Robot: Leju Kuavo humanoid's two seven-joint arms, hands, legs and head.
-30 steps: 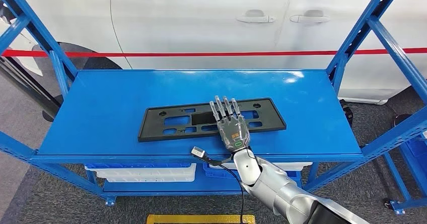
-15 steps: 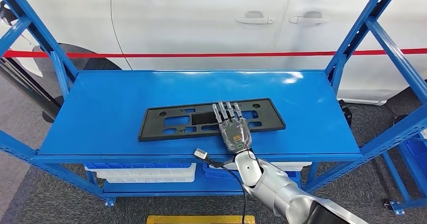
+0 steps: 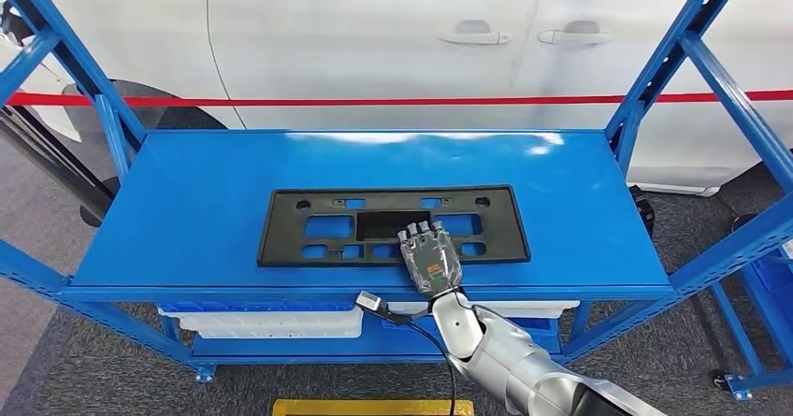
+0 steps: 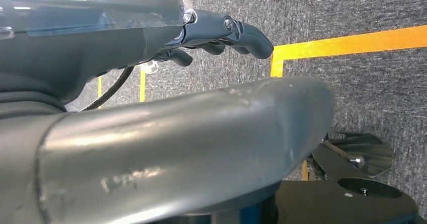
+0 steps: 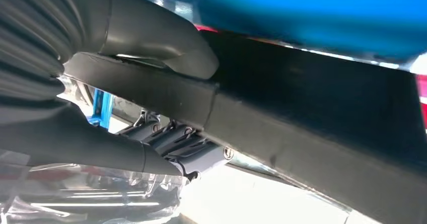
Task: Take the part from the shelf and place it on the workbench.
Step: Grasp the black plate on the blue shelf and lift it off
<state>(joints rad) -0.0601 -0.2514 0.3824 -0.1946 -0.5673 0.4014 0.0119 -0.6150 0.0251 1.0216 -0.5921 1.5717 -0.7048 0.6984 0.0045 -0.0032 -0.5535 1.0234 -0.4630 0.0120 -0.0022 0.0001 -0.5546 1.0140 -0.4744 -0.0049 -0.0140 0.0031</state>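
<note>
Matt black plastic part (image 3: 393,226) on glossy blue painted metal shelf (image 3: 187,201)

A white car (image 3: 393,42) stands at twelve o'clock behind a red tape (image 3: 374,101). Grey carpet (image 3: 56,248) covers the floor, with yellow floor marking (image 3: 372,406) at six o'clock. White bins (image 3: 271,321) sit low down.

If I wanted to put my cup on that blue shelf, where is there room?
The blue shelf is bare left of the black part, right of it toward the blue upright, and along the back edge. The middle front is crowded: the right hand grips the part there.
</note>
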